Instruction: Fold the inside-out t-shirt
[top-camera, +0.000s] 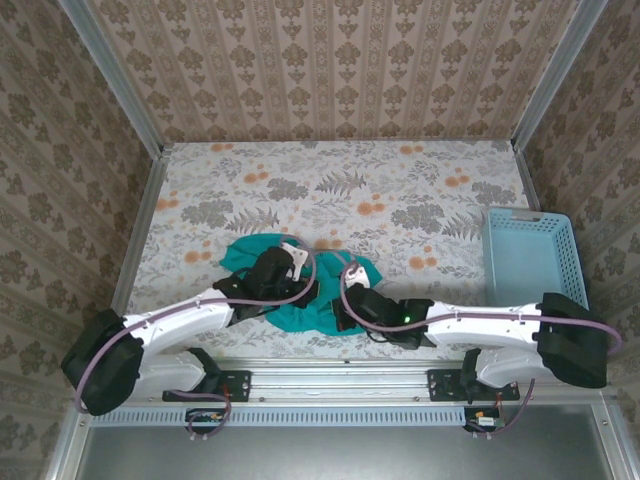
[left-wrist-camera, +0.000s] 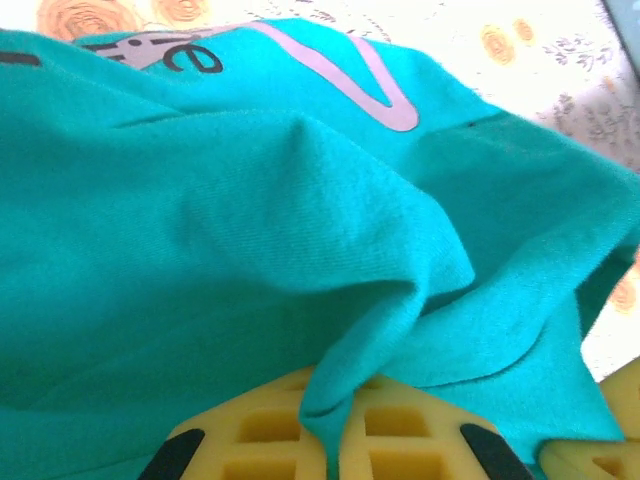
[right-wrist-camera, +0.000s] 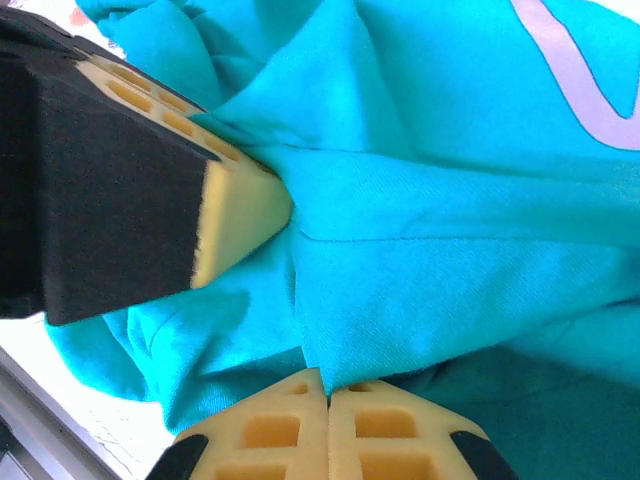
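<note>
1. The inside-out t-shirt (top-camera: 298, 318) lies bunched in a heap at the middle of the counter's (top-camera: 400, 190) near edge. No part of it is flat or folded yet, and a pale printed mark (left-wrist-camera: 350, 75) shows on the cloth.
2. Your left jaws are clamped on a raised ridge of the shirt. In the left wrist view a fold runs down between the yellow pads (left-wrist-camera: 250, 440).
3. Your right jaws are shut on cloth too, with the pads (right-wrist-camera: 270, 430) pressed together and a pleat pinched at their seam. The left arm's finger (right-wrist-camera: 120, 190) sits just beside that pinch, so the two grips are close together.
4. I judge this to be the opening grasp, taking hold of the heap to open it out, very early in the task.
5. The next move calls for opening the right jaws and closing them again on the shirt nearer its near right edge, while the left jaws keep their hold. I cannot tell whether each grip holds one layer or several.
6. Keep the right arm off the light-blue basket (top-camera: 530, 255) at the right edge.
</note>
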